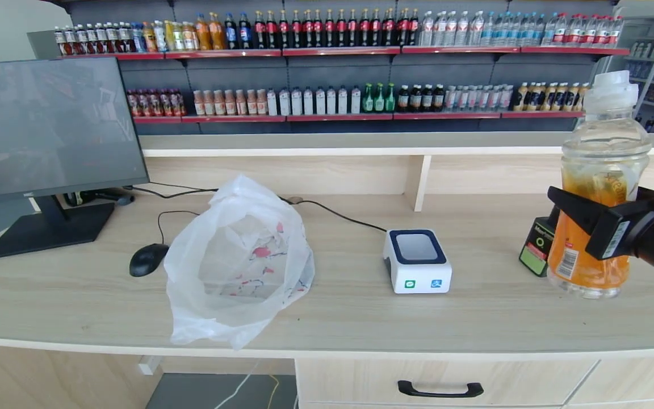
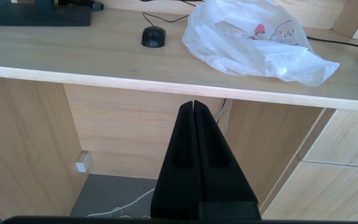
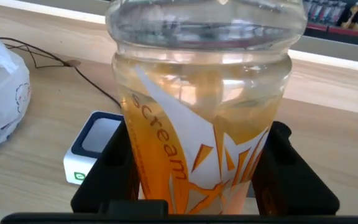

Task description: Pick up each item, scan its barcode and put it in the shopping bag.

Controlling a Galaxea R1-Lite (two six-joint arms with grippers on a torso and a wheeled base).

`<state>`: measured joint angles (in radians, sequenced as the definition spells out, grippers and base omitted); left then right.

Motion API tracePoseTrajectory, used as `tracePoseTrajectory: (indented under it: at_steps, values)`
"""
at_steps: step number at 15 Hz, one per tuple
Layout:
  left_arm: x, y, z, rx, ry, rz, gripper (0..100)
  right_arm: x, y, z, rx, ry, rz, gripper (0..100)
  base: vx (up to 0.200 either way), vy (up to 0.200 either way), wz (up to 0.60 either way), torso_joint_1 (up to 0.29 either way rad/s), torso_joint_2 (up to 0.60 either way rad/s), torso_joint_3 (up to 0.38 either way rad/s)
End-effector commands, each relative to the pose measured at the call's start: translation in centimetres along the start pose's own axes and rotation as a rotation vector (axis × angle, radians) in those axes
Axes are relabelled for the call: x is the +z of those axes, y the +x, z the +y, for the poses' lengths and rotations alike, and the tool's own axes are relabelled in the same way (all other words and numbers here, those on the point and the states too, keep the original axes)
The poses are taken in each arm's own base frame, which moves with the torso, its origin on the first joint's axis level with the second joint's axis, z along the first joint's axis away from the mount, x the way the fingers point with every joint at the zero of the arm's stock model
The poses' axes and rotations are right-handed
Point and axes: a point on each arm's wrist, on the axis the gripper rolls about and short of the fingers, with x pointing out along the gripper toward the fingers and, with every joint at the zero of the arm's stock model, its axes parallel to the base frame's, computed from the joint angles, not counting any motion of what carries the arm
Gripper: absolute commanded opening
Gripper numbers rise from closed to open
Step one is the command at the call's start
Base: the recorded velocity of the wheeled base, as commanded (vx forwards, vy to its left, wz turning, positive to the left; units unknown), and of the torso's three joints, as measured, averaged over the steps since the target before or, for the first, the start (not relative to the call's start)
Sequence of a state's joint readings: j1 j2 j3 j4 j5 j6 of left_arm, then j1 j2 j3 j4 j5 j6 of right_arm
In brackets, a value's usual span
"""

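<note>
Behind the long wooden counter (image 1: 361, 318) stand dark shelves (image 1: 338, 52) full of drink bottles. On the counter, from left to right, are a monitor (image 1: 49, 125), a black mouse (image 1: 148, 259), the white plastic shopping bag (image 1: 240, 261) with its mouth loosely open, and a small white scanner (image 1: 416, 260) with a dark window facing up. At the far right the right gripper (image 1: 579, 211) is clamped around the middle of a bottle (image 1: 602, 170) of orange drink. The bottle is upright and seems to be lifted a little off the counter, though I cannot be sure of this. A small dark box (image 1: 537, 247) stands just behind it. The left gripper (image 2: 194, 106) hangs below the near edge of the counter, with its fingers pressed together and nothing between them. I judge that picking up is done for this bottle and scanning is the step in hand. The next move calls for carrying the bottle left until it is over the scanner window. It also needs a turn, so that the barcode (image 1: 568, 262) low on the label faces the window. After that, the bottle must go further left into the bag.
</note>
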<state>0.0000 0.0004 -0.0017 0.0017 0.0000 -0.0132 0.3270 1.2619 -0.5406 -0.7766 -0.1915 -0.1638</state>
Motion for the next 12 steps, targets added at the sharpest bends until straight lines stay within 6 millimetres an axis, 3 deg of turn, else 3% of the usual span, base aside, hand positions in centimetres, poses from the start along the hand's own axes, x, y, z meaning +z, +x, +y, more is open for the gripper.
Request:
tracePoseTrajectory:
  at_steps: [1,5,12]
  values:
    - [0.0,0.0,0.0,0.000,-0.001,0.000,0,-0.1,0.1,0.0,0.000,-0.001,0.003,0,0.000,0.200,0.00,0.002,0.00,-0.002]
    - [0.0,0.0,0.0,0.000,-0.001,0.000,0,-0.3,0.8,0.2,0.002,-0.004,0.009,0,0.000,0.200,0.00,0.001,0.00,0.001]
    - [0.0,0.0,0.0,0.000,0.002,0.000,0,-1.1,5.1,0.9,0.018,-0.047,0.041,0,0.000,0.000,0.00,0.000,0.00,0.000]
